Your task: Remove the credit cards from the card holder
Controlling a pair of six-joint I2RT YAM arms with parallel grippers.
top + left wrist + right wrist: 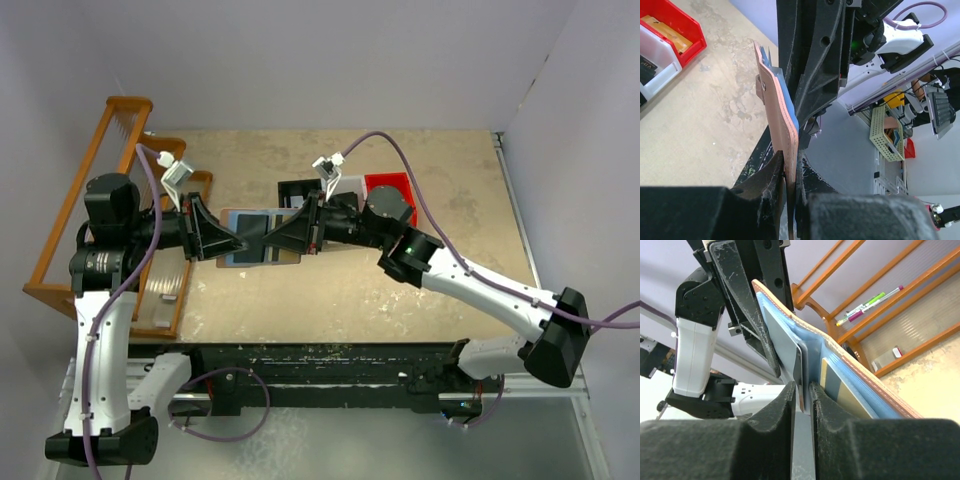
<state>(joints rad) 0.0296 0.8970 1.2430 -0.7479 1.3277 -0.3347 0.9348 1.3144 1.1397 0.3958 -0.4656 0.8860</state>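
Note:
The salmon-pink card holder (246,224) hangs open above the table between both grippers, its light blue lining facing up. My left gripper (231,243) is shut on its left edge; the left wrist view shows the pink leather (776,112) pinched between the fingers (771,175). My right gripper (284,238) is shut on a thin card (803,371) that stands on edge in the fold of the holder (860,371). A pale card with a dark stripe (839,386) sits in the blue pocket beside my right finger. The held card's face is hidden.
Black (298,190), white (346,184) and red (390,187) bins stand just behind the grippers. A wooden rack (100,190) fills the left side, with pens (871,303) lying behind it. The table's front edge is a black rail (320,365).

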